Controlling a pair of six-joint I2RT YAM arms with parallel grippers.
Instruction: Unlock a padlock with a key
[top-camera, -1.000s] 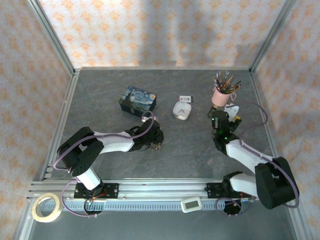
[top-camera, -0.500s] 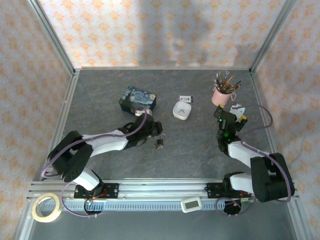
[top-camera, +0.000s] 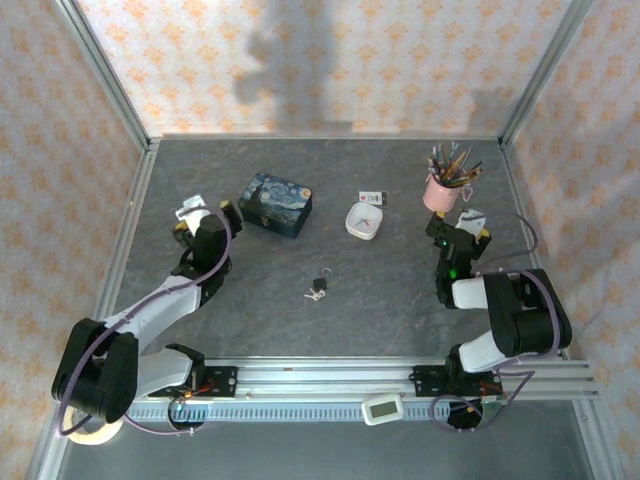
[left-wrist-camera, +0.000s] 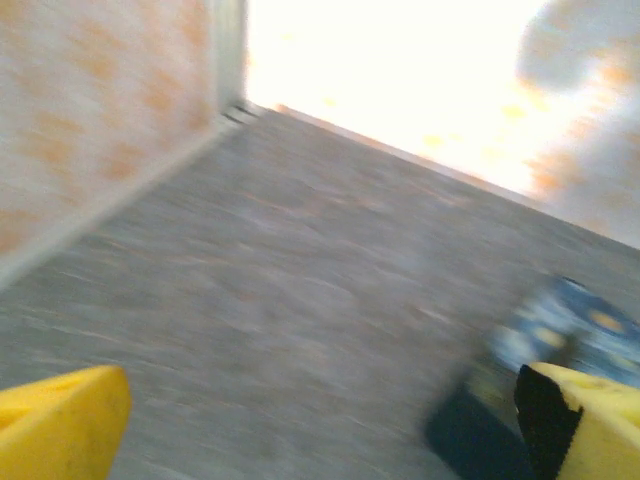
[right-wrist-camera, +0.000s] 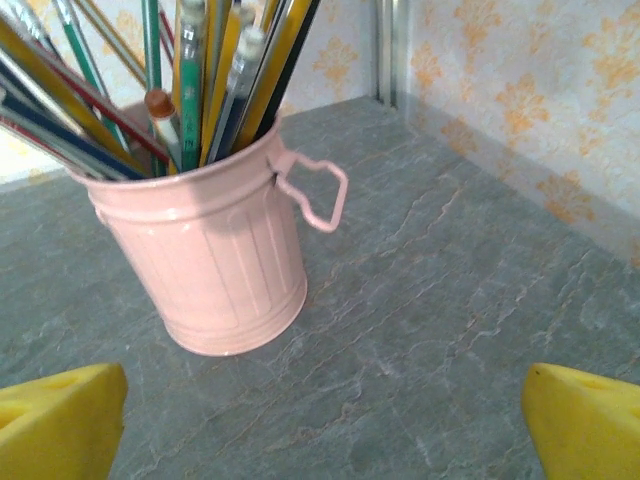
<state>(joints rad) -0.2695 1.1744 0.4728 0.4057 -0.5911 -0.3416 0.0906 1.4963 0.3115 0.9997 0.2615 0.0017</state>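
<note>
The tiny dark padlock (top-camera: 324, 282) lies on the grey table near the middle, and the pale key (top-camera: 313, 295) rests against its lower left; I cannot tell whether the key is in the lock. My left gripper (top-camera: 205, 214) is far to their left, by the table's left side, open and holding nothing. In the blurred left wrist view its yellow fingertips (left-wrist-camera: 60, 425) stand wide apart over bare table. My right gripper (top-camera: 461, 222) is open just in front of the pink pencil cup (top-camera: 440, 190). In the right wrist view its fingertips (right-wrist-camera: 585, 420) are spread wide and hold nothing.
A blue painted tin (top-camera: 276, 204) stands at the back left; the blue tin (left-wrist-camera: 565, 325) also appears at the right of the left wrist view. A small white clock (top-camera: 364, 221) and a white-and-black card (top-camera: 373, 198) lie behind the padlock. The pencil-filled cup (right-wrist-camera: 205, 250) stands close before the right fingers.
My left arm has let go near the padlock and swung back to the far left, leaving padlock and key on the table. The right arm has drawn back slightly.
</note>
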